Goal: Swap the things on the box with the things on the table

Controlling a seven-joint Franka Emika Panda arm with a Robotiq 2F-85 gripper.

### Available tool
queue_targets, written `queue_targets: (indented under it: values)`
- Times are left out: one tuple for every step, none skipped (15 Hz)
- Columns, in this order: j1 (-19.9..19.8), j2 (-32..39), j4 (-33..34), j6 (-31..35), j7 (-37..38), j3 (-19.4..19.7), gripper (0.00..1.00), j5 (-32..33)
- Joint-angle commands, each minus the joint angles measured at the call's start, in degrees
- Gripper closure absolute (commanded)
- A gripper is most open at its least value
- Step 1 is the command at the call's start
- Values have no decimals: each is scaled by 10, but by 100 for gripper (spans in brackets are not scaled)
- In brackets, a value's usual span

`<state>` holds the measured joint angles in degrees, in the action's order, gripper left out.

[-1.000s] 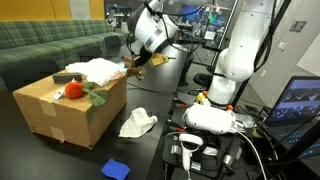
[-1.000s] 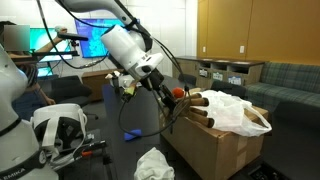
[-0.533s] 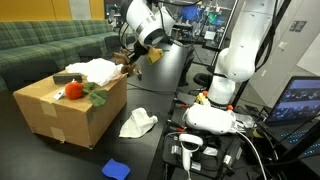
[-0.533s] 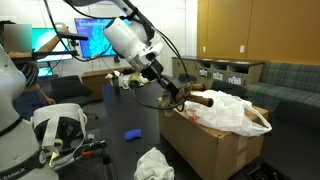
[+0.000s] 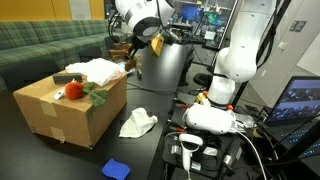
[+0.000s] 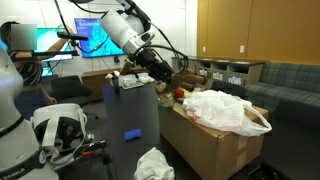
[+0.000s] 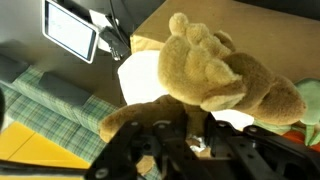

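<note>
Claw (image 5: 133, 52) pinches a tan plush bear (image 5: 128, 63), I see in an exterior view, at 1 o'clock of the box (image 5: 60, 115), which sits on the black table (image 5: 30, 152). In an exterior view the claw (image 6: 167, 82) hovers at 10 o'clock of the white bag (image 6: 228, 110) atop the box (image 6: 210, 150). Wrist view: my fingers (image 7: 140, 150) clamp the bear (image 7: 215, 70) over the bag (image 7: 148, 82).
</note>
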<state>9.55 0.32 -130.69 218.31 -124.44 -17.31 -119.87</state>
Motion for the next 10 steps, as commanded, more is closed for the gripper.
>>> queue_targets:
  values:
    - [17, 17, 86, 95, -150, -20, 97, -36]
    - [21, 21, 103, 113, -187, -26, 97, -39]
    - [23, 27, 121, 125, -222, -32, 97, -39]
    - [24, 34, 140, 132, -258, -37, 97, -39]
    - [20, 38, 161, 126, -295, -40, 97, -45]
    - [16, 44, 179, 120, -329, -43, 97, -52]
    - [8, 52, 203, 111, -364, -45, 97, -68]
    - [0, 61, 229, 104, -397, -43, 97, -86]
    - [43, 83, 195, 89, -315, -32, 97, -37]
    - [-13, 93, 215, 85, -318, -81, 97, -44]
